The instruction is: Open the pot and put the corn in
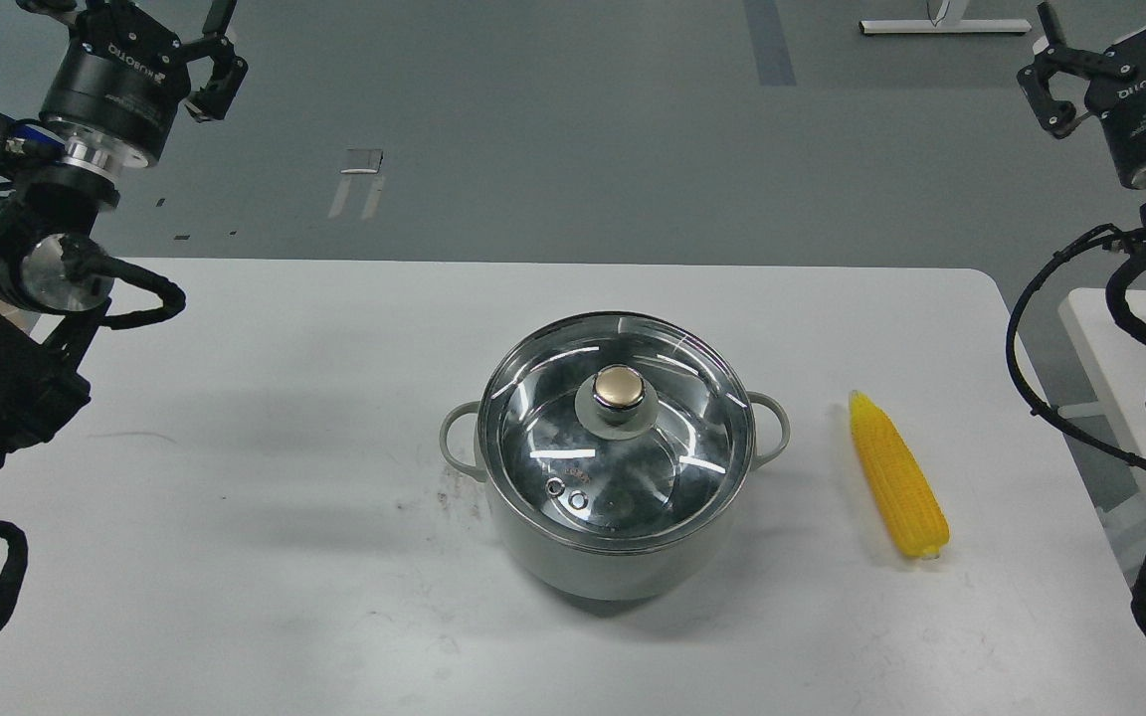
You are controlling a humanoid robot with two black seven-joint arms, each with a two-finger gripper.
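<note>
Pot (613,557) sitting mid-desk, slightly toward the near edge, glass lid (623,447) seated on the rim, gold knob (619,388) dead centre. Corn (897,475) lying flat toward the right edge, apart from the pot's right loop handle (777,426), pointed end facing the far edge, blunt end facing near.

Handling, judging by looks: lid being glass with a steel band, so fragile, smooth, probably moderately heavy. Knob being the only sensible grip: small, rounded, polished, likely slippery, so pinching under its waist on the grey collar rather than on the dome. Lifting straight up to avoid dragging the rim. Pot itself looking stiff and stable, probably not shifting under a clean vertical pull.

Corn looking light, rigid, ribbed surface giving decent friction. Gripping across the thick middle, not the taper. Shorter than the pot is wide, but still tilting it tip-down going in.

Room: bare desk (235,477) left of the pot, good for parking the lid flat, well clear of edges. Corn fairly near the right edge, so avoiding nudging it outward.

Left gripper (197,60) raised beyond the far left corner, fingers spread, grasping nothing. Right gripper (1110,45) raised beyond the far right corner, fingers likewise spread, empty.
</note>
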